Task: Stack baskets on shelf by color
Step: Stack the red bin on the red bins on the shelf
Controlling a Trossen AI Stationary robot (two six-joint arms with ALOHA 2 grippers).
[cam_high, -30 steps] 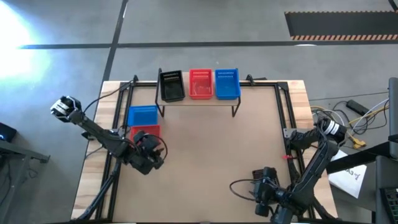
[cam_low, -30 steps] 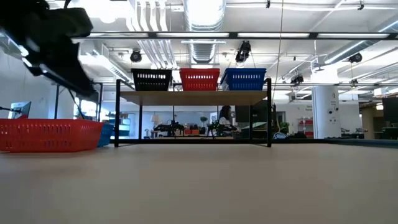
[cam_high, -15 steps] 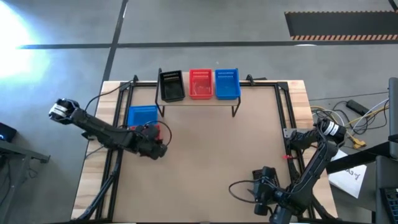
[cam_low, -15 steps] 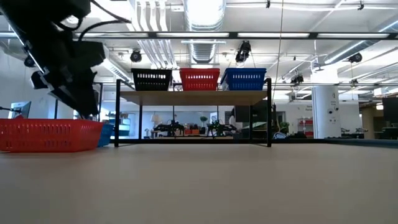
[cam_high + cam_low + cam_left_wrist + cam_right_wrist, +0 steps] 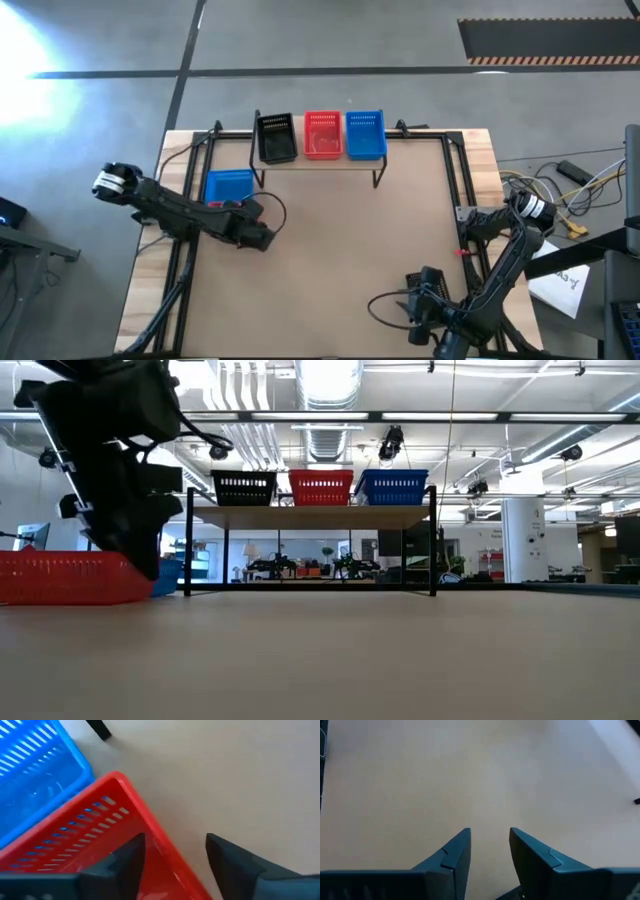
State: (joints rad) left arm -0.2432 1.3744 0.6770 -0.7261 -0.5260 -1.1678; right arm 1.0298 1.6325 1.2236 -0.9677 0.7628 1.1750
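A red basket [image 5: 90, 835] stands on the table's left side, with a blue basket [image 5: 35, 770] just beyond it toward the far edge. In the high view the left arm covers most of the red basket [image 5: 236, 205], and the blue basket [image 5: 228, 185] is in plain sight. My left gripper [image 5: 175, 855] is open and low over the red basket's right wall [image 5: 165, 847], one finger inside and one outside, without clear touch. The low view shows my left gripper [image 5: 142, 565] at the right end of the red basket [image 5: 65, 575]. On the shelf [image 5: 320, 162] stand a black basket [image 5: 276, 137], a red one [image 5: 322, 133] and a blue one [image 5: 365, 134]. My right gripper [image 5: 490, 845] waits open at the near right.
The shelf [image 5: 310, 515] stands on thin black legs along the far edge. Black frame rails run down both table sides [image 5: 460, 190]. The wide middle of the tabletop [image 5: 350, 240] is bare. My right gripper [image 5: 415, 305] hovers over the near right part.
My left gripper has shifted slightly toward the far side, and has come down a little until its fingers straddle the red basket's right wall. The baskets show no clear shift.
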